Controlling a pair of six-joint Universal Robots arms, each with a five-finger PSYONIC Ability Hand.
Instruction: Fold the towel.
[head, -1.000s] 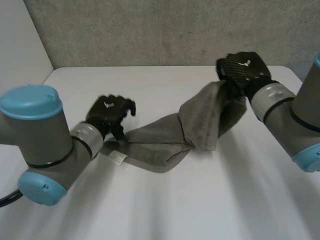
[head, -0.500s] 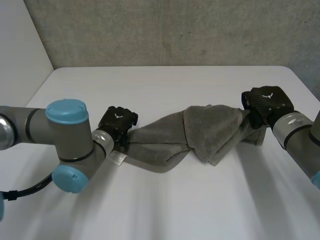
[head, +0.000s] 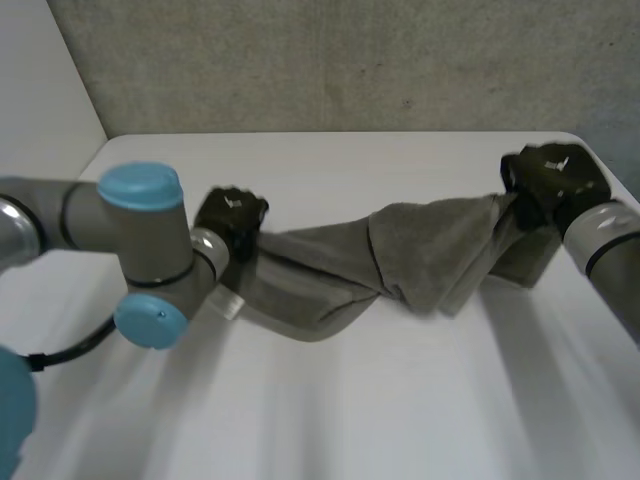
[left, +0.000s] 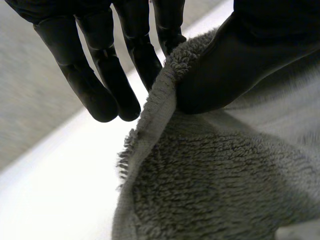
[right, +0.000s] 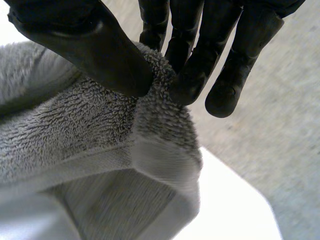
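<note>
Towel: a grey terry-cloth towel (head: 400, 260) hangs stretched between the two hands above the white table (head: 400, 410). It is twisted about its middle, with one fold wrapped over the other. The slack part near the left end sags lowest, and I cannot tell whether it touches the table.
Label: a small white tag (head: 228, 303) hangs from the towel's edge just below the left hand.
Left hand: the black left hand (head: 232, 215) holds the towel's left end. In its wrist view the thumb (left: 235, 65) presses the hemmed edge against one finger, while the other fingers (left: 100, 75) reach out straight and free.
Right hand: the black right hand (head: 553, 178) holds the right end, with a hemmed corner nipped between thumb (right: 90, 45) and fingertips.
Step in hand: probably spreading the cloth flat before any fold.
Risk, twist: if the towel is set down as it hangs, the crossed middle would likely bunch and spoil the fold.
Risk, grip: both holds take only the hem, so a harder pull apart could slip an end free, the left most likely.
</note>
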